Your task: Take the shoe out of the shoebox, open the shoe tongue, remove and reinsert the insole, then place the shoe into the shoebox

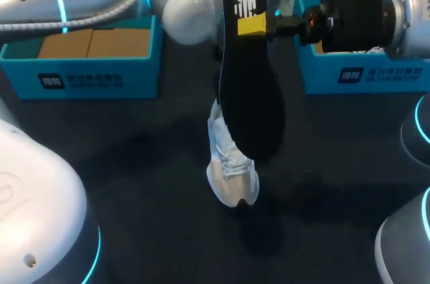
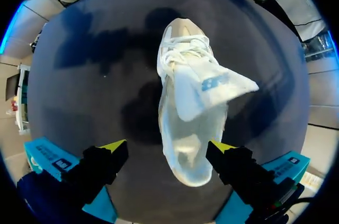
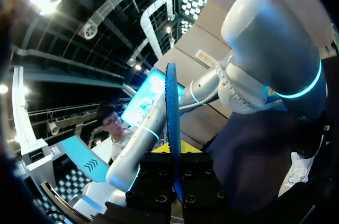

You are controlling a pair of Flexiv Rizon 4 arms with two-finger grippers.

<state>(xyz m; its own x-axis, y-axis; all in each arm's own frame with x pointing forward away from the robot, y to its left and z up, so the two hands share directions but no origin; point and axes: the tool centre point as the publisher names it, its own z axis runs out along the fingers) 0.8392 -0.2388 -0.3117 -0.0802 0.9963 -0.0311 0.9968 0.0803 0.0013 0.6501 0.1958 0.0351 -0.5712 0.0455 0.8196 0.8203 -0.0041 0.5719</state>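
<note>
Insole of black foam with a white logo [image 1: 250, 82] hangs upright over the dark table [image 1: 121, 163]. My right gripper [image 1: 254, 24] pinches it near the logo end, its yellow-tipped fingers closed on it from both sides. The white mesh sneaker [image 1: 228, 163] lies on the table under the insole, toe towards my side, its tongue [image 2: 212, 86] folded out. My left gripper [image 2: 168, 150] hovers above the shoe's heel with its fingers spread wide, touching nothing. One teal cardboard shoebox [image 1: 20, 76] stands at the far left, a second teal box [image 1: 403, 76] at the far right.
</note>
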